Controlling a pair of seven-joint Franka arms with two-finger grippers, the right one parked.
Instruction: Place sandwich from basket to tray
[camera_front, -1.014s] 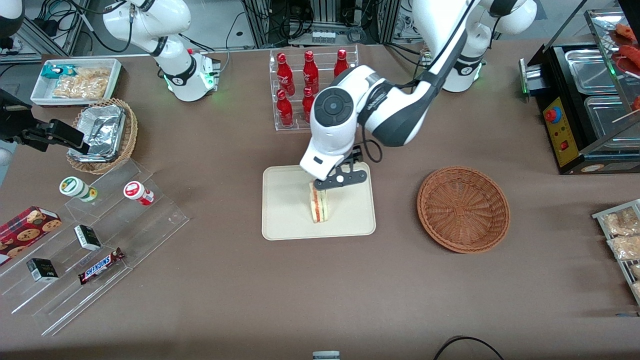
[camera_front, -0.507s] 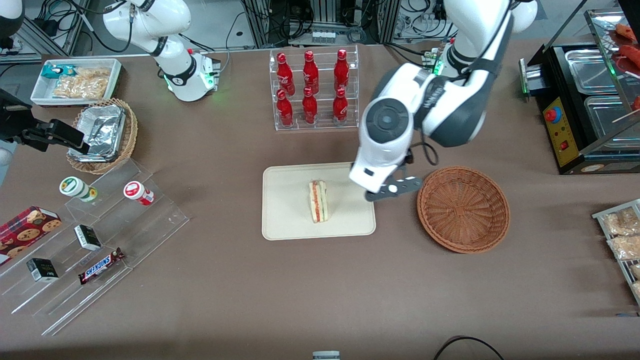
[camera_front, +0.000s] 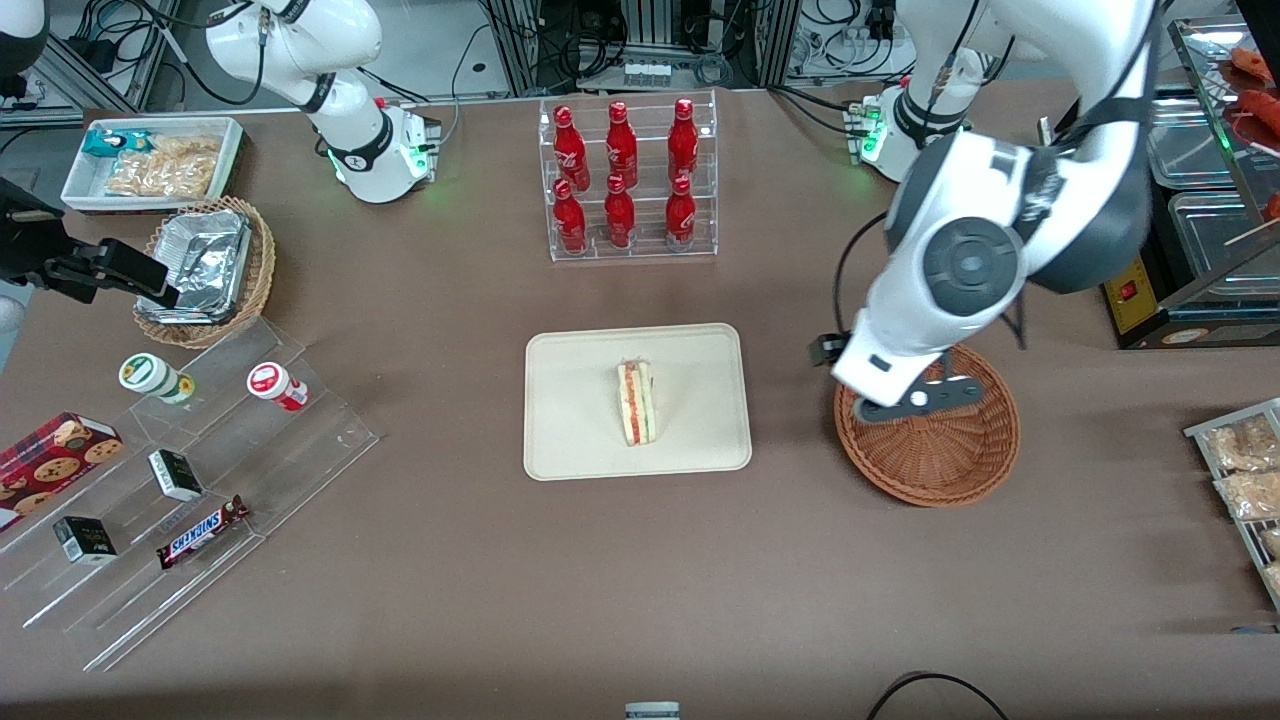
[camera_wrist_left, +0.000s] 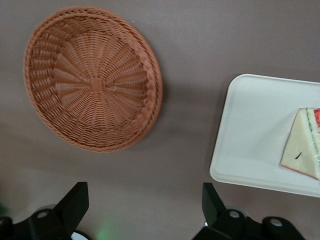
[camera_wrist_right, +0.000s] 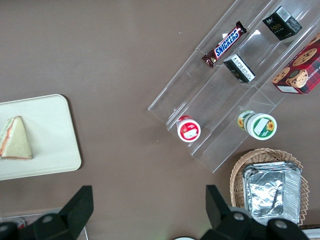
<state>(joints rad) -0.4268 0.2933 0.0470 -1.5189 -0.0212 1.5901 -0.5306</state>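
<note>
Hovering over the basket (camera_front: 940, 450), the hand (camera_wrist_left: 145, 210) spreads its fingers wide.

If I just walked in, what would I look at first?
Probably the big white arm with its end effector open above the round brown basket, which has nothing in it. Next, the sandwich standing on its edge in the middle of the cream tray. Farther from the front camera, shiny red bottles fill a clear rack.
</note>
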